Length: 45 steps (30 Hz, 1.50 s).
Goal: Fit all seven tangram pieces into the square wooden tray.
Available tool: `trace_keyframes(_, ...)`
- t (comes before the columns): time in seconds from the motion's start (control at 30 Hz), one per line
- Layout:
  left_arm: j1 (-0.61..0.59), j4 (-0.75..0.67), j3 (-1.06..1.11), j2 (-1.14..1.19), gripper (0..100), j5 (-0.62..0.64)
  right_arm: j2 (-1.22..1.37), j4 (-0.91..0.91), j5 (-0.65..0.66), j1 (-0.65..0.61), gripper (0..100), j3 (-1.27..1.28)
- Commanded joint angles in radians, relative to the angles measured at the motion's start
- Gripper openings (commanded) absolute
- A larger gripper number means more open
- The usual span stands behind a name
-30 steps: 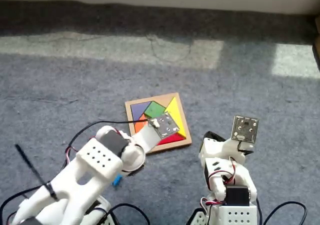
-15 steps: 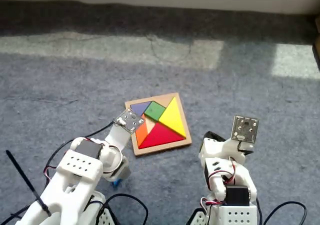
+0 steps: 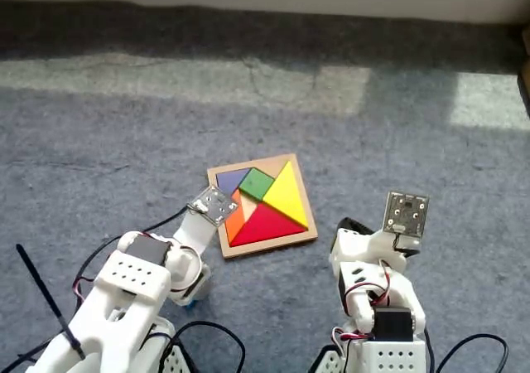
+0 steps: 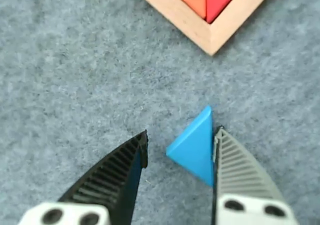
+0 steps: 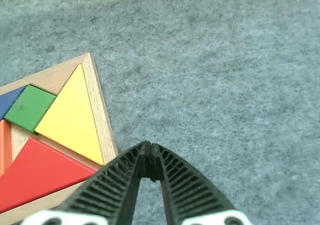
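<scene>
The square wooden tray [image 3: 269, 246] lies mid-carpet and holds a yellow triangle [image 3: 286, 196], a red triangle [image 3: 263, 223], an orange piece [image 3: 234, 220], a green square [image 3: 257, 184] and a purple-blue piece [image 3: 229, 180]; a small patch of bare wood shows among them. A light blue triangle [image 4: 193, 147] lies on the carpet off the tray's near corner [image 4: 200, 32]. My left gripper [image 4: 180, 133] is open around it, the pale finger touching its edge. My right gripper [image 5: 149, 146] is shut and empty, just off the tray's right rim [image 5: 102, 130].
Grey carpet surrounds the tray on all sides. Both arm bases stand at the near edge, the right arm [image 3: 377, 294] upright beside the tray. A black cable runs along the left arm [image 3: 132, 286]. A wall skirts the far side.
The left arm has drawn back from over the tray toward its near-left corner and lowered over the blue triangle. The right arm has kept still.
</scene>
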Motion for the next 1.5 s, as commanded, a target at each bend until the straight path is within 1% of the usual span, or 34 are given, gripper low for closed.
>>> trace_keyframes(0.0, -0.004, -0.017, 0.001, -0.010, 21, 0.028, -0.012, -0.021, 0.011, 0.012, 0.5, 0.140)
trace_keyframes(0.4, -0.002, -0.018, 0.005, -0.010, 7, 0.041, -0.012, -0.021, 0.011, 0.012, 0.5, 0.140)
trace_keyframes(0.57, 0.071, -0.020, -0.007, -0.015, 1, 0.046, -0.012, -0.021, 0.011, 0.012, 0.5, 0.140)
trace_keyframes(0.73, 0.128, -0.041, -0.084, -0.015, 1, 0.048, -0.012, -0.021, 0.011, 0.012, 0.5, 0.140)
trace_keyframes(0.93, 0.096, -0.028, -0.226, -0.018, 1, 0.048, -0.012, -0.021, 0.011, 0.012, 0.5, 0.140)
trace_keyframes(1.07, 0.021, 0.095, -0.341, -0.019, 1, 0.043, -0.012, -0.021, 0.011, 0.012, 0.5, 0.140)
trace_keyframes(1.17, -0.077, 0.229, -0.447, -0.019, 1, 0.025, -0.012, -0.021, 0.011, 0.012, 0.5, 0.140)
trace_keyframes(1.27, -0.189, 0.336, -0.521, -0.019, 1, -0.091, -0.012, -0.021, 0.011, 0.012, 0.5, 0.140)
trace_keyframes(1.33, -0.265, 0.381, -0.536, -0.019, 1, -0.149, -0.012, -0.021, 0.011, 0.012, 0.5, 0.140)
trace_keyframes(1.4, -0.325, 0.420, -0.519, -0.013, 2, -0.218, -0.012, -0.021, 0.011, 0.012, 0.5, 0.140)
trace_keyframes(1.47, -0.377, 0.443, -0.464, -0.015, 6, -0.325, -0.012, -0.021, 0.011, 0.012, 0.5, 0.140)
